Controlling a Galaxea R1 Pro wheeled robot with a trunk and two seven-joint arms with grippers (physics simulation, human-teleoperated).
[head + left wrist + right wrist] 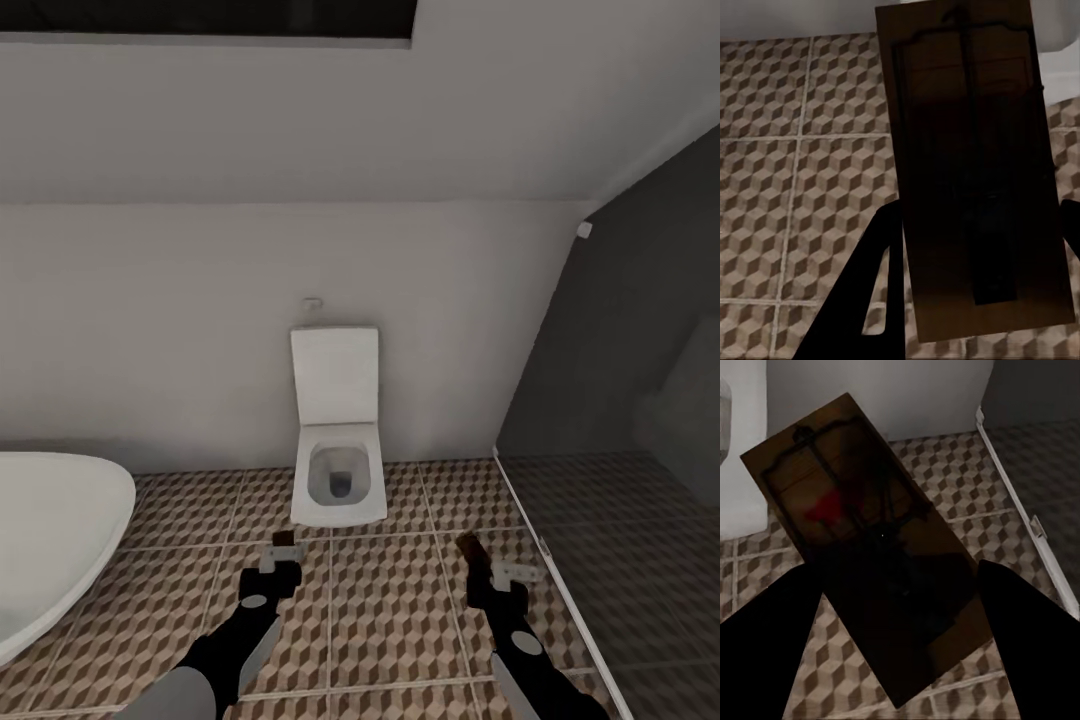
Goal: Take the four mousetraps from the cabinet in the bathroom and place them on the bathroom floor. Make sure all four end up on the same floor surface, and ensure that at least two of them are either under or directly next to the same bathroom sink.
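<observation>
Carrying one mousetrap in each gripper, the robot faced a white toilet point(338, 440) at the centre of the head view, with no sink or cabinet visible. The left gripper point(281, 556) pinched a mousetrap point(975, 172) whose board filled the middle of the left wrist picture, and the right gripper point(490, 576) was clamped on a second mousetrap point(870, 562), red mark showing at upper left of the right wrist picture. Judging from this, the main risk was releasing them here: they would land on the bathroom floor point(390, 610) but beside the toilet, not by the sink. A drop from this height might also flip or bounce a trap. The bathtub point(50, 530) crowded the lower left, and a white threshold strip point(540, 545) bordered a darker grey tiled area point(620, 560) at right; a trap landing there would likely sit on a different surface.
</observation>
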